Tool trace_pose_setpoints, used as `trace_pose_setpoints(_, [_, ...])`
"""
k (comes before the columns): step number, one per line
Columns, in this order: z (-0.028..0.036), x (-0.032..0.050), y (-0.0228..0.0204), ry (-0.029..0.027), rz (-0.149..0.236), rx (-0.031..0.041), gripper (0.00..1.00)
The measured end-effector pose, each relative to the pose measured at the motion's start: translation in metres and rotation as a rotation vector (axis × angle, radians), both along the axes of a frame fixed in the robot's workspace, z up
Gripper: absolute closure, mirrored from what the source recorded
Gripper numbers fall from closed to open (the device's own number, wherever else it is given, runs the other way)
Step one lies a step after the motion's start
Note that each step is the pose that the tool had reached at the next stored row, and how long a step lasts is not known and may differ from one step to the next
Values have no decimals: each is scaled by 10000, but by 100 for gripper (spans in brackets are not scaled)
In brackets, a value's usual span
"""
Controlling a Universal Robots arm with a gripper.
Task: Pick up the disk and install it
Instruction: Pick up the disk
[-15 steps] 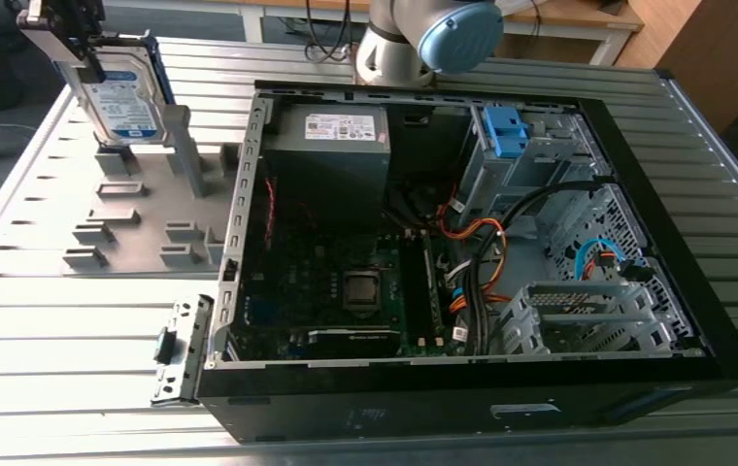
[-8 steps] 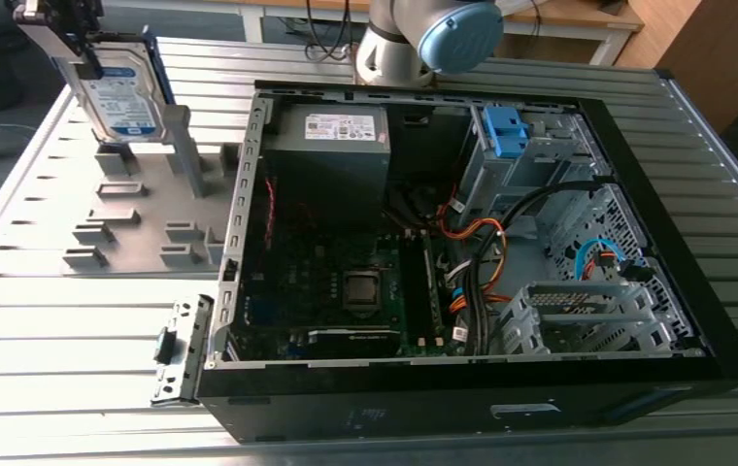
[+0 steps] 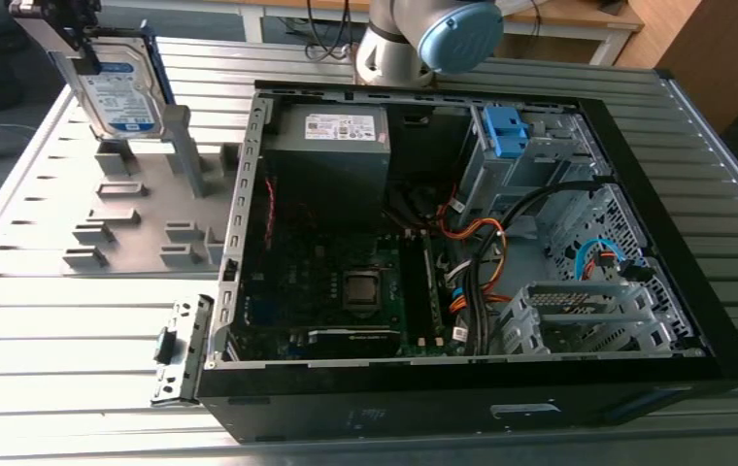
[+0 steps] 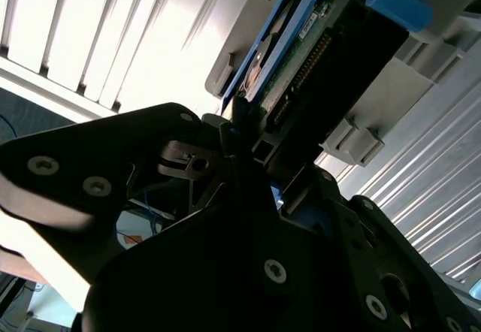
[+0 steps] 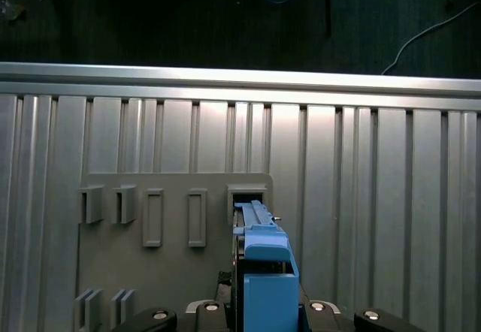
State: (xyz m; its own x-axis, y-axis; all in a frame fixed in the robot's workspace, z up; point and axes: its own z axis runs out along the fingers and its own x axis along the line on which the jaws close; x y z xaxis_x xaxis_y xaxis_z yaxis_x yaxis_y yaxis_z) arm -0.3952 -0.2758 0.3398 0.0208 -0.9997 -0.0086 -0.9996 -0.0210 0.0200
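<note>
Pincer: the pincer point(image 3: 65, 27) is seen clenched on the upper end of the disk point(image 3: 117, 87); in the second wrist view its dark jaws are set against either side of that end.
Disk: it is held upright, label turned to the exterior camera, at the far corner of the table point(image 3: 32, 320) on the exterior view's left. Its edges are framed by a blue caddy point(image 5: 264, 272).
Lower end: it is placed at the grey rack point(image 3: 123, 223) (whether it is seated in a slot or just clear of it cannot be told).
Rack: it is laid flat on the table, just beside the case point(image 3: 473, 243).
Case: it is laid open on its side, well apart from the disk, and a blue bracket point(image 3: 505, 131) is seen at its far bay.
Handling: the disk is judged stiff, dense for its size and easily harmed by knocks, with smooth metal faces that may slip. Its bare board point(image 4: 297, 65) is best left untouched. Hold is best taken across the caddy's sides at one end, as appears to be done here.
</note>
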Motion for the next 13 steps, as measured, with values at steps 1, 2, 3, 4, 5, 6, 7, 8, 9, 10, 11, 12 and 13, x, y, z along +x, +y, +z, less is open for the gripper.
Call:
trace_pose_setpoints(1, [7, 0, 0, -1, 0, 0, 64])
trace_pose_setpoints(2, [14, 0, 0, -1, 0, 0, 64])
trace_pose_setpoints(3, [21, 0, 0, -1, 0, 0, 64])
trace_pose_setpoints(4, [28, 0, 0, -1, 0, 0, 64])
trace_pose_setpoints(5, [35, 0, 0, -1, 0, 0, 64])
trace_pose_setpoints(6, [41, 0, 0, -2, 0, 0, 64])
trace_pose_setpoints(7, [48, 0, 0, -2, 0, 0, 64])
trace_pose_setpoints(8, [56, 0, 0, -1, 0, 0, 64])
trace_pose_setpoints(9, [63, 0, 0, 0, 0, 0, 64])
trace_pose_setpoints(10, [70, 0, 0, -1, 0, 0, 64])
trace_pose_setpoints(11, [76, 0, 0, -2, 0, 0, 64])
trace_pose_setpoints(12, [83, 0, 0, -1, 0, 0, 64])
trace_pose_setpoints(13, [89, 0, 0, -1, 0, 0, 64])
